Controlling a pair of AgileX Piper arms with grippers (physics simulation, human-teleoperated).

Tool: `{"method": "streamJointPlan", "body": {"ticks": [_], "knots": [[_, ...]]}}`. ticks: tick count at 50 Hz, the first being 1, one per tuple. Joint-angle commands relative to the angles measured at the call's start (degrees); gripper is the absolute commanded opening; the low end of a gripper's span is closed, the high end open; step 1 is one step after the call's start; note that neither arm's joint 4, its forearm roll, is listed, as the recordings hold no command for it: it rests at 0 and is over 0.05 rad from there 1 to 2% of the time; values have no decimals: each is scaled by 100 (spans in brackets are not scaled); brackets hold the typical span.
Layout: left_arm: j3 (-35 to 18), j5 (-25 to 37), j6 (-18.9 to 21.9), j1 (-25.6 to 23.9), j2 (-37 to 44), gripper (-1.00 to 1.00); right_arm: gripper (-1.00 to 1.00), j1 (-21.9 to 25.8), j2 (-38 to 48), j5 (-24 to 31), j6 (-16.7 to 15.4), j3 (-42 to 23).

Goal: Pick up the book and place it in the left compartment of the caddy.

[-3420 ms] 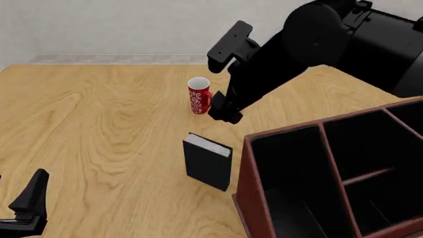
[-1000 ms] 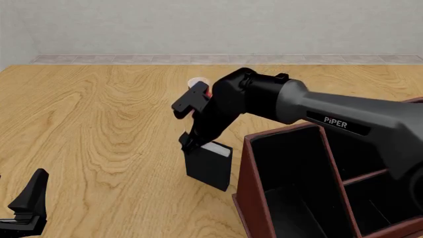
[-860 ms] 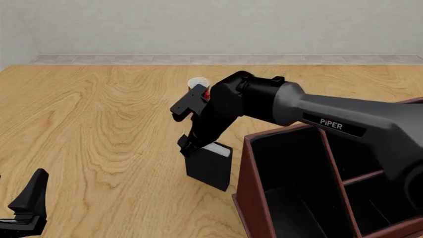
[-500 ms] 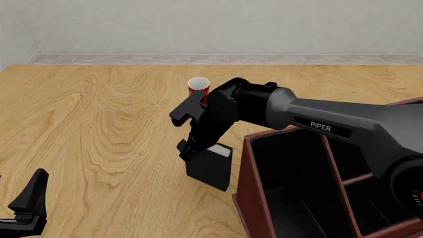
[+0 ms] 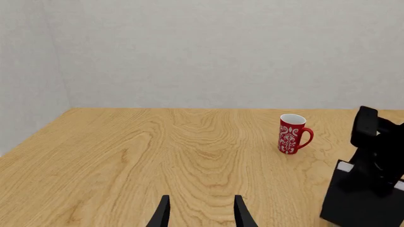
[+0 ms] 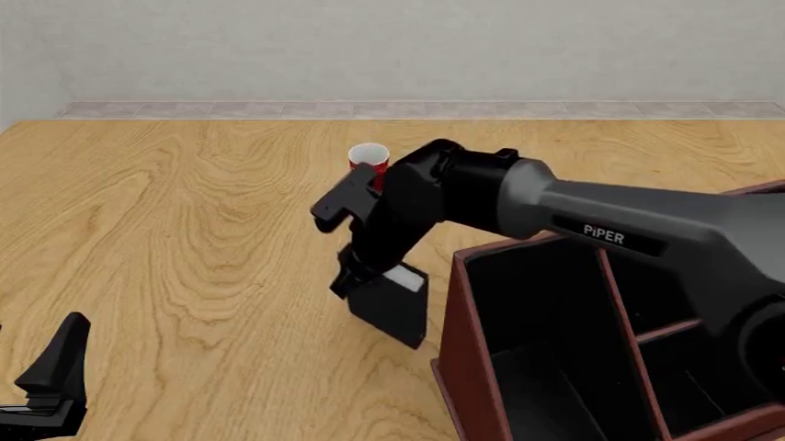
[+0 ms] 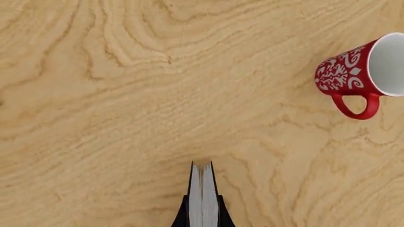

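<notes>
The black book (image 6: 395, 314) with white page edges stands beside the caddy's left wall, slightly tilted. My right gripper (image 6: 364, 278) is shut on the book's top edge. In the right wrist view the book (image 7: 202, 187) sits between the gripper's (image 7: 202, 218) two fingers. The dark reddish-brown caddy (image 6: 472, 390) stands at the near right, with its wide black left compartment (image 6: 540, 363) right of the book. My left gripper (image 6: 51, 378) is open and empty at the near left; the left wrist view shows its gripper (image 5: 202, 217) and the book (image 5: 353, 201).
A red mug (image 6: 366, 157) with a white pattern stands behind the right arm, partly hidden; it also shows in the right wrist view (image 7: 356, 71) and the left wrist view (image 5: 290, 134). The caddy's smaller divided bays (image 6: 699, 303) lie to the right.
My right arm came down from above the mug onto the book's top and its fingers closed on it. The book now leans a little and its base has risen slightly.
</notes>
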Motion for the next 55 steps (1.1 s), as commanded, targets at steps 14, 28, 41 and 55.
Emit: {"method": "streamJointPlan", "body": {"ticks": [14, 28, 41, 55], "knots": [[0, 0, 0, 0, 0, 100, -100, 305, -920, 362, 47, -89], [0, 0, 0, 0, 0, 100, -100, 696, -1611, 646, 370, -63], [0, 0, 1, 1, 0, 100, -100, 1182, -2114, 964, 750, -334], [0, 1, 0, 0, 0, 100, -100, 1538, -2572, 1219, 1327, -389]]}}
